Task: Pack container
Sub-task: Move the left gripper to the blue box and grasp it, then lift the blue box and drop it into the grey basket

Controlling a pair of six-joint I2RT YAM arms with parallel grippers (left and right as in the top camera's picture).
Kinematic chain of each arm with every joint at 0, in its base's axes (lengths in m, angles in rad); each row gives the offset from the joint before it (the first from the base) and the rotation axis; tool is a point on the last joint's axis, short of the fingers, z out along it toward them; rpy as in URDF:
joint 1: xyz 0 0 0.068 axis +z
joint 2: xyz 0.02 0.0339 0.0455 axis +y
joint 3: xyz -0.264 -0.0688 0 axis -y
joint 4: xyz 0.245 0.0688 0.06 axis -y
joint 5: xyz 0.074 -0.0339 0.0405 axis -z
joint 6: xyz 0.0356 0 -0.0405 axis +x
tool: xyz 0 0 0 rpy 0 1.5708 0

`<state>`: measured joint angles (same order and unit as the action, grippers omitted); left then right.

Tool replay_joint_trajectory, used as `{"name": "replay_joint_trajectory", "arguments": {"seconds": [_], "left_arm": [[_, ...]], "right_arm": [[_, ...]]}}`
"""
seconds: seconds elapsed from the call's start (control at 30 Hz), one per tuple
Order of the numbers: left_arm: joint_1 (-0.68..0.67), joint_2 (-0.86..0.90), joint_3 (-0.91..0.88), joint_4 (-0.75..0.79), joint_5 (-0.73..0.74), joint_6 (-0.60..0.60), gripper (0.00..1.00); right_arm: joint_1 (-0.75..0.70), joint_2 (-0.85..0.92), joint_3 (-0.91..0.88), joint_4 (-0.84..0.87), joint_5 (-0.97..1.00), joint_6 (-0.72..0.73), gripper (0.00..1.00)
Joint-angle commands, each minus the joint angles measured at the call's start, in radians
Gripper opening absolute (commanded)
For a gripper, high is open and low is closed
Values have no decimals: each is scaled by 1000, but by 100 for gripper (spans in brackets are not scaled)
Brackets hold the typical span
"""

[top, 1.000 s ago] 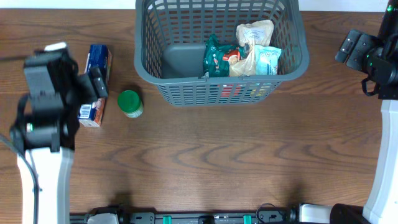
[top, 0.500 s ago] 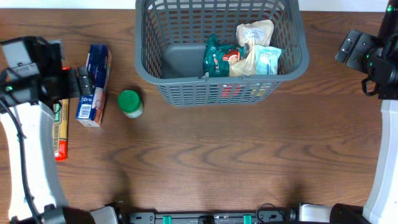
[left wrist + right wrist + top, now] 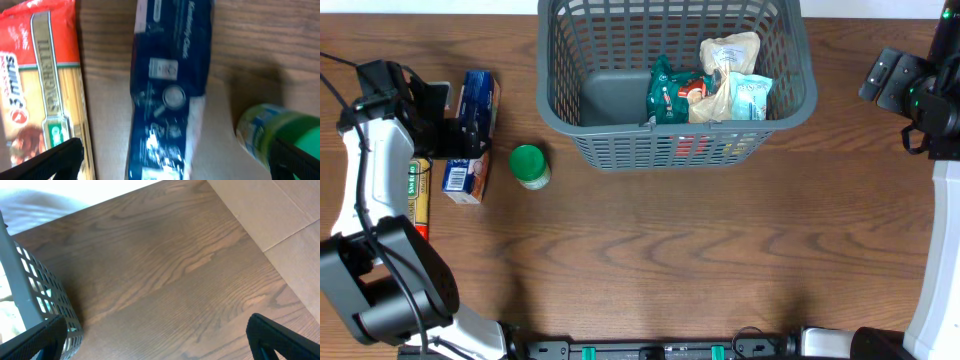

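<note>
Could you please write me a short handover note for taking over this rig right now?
Grippers: left gripper open, empty, over the blue package; right gripper open, empty, right of the container.
Done: green packet, beige bag and pale blue packet lie in the container.
To do: blue package, pasta box and green-lidded jar, on the table left of the container.

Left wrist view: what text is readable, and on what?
"SPAGHETTI": runs lengthwise along the red spaghetti box.
"3": on the same box, followed by a word that may be "MINUTE"; too blurred to be sure.
Dark blue package: white script and fine print, too blurred to read.
Green-lidded jar: label unreadable.
</note>
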<state>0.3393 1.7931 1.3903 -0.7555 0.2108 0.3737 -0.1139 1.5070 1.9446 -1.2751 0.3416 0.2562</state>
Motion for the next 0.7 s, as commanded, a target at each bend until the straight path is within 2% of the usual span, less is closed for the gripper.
{"name": "replay_joint_trajectory", "arguments": {"seconds": [0.0, 0.37, 0.4, 0.47, 0.5, 0.67], "left_arm": [[0, 49, 16, 32, 14, 24, 99], [0, 224, 16, 91, 14, 7, 99], [0, 233, 16, 92, 14, 7, 75], [0, 240, 16, 96, 14, 6, 10], [0, 240, 16, 100, 14, 6, 6], [0, 230, 17, 113, 15, 7, 6]], "right_arm": [[-4, 0, 5, -2, 17, 13, 99], [-4, 0, 5, -2, 17, 13, 99], [-4, 0, 5, -2, 17, 13, 99], [-4, 0, 5, -2, 17, 13, 99], [-4, 0, 5, -2, 17, 13, 99], [-4, 0, 5, -2, 17, 13, 99]]}}
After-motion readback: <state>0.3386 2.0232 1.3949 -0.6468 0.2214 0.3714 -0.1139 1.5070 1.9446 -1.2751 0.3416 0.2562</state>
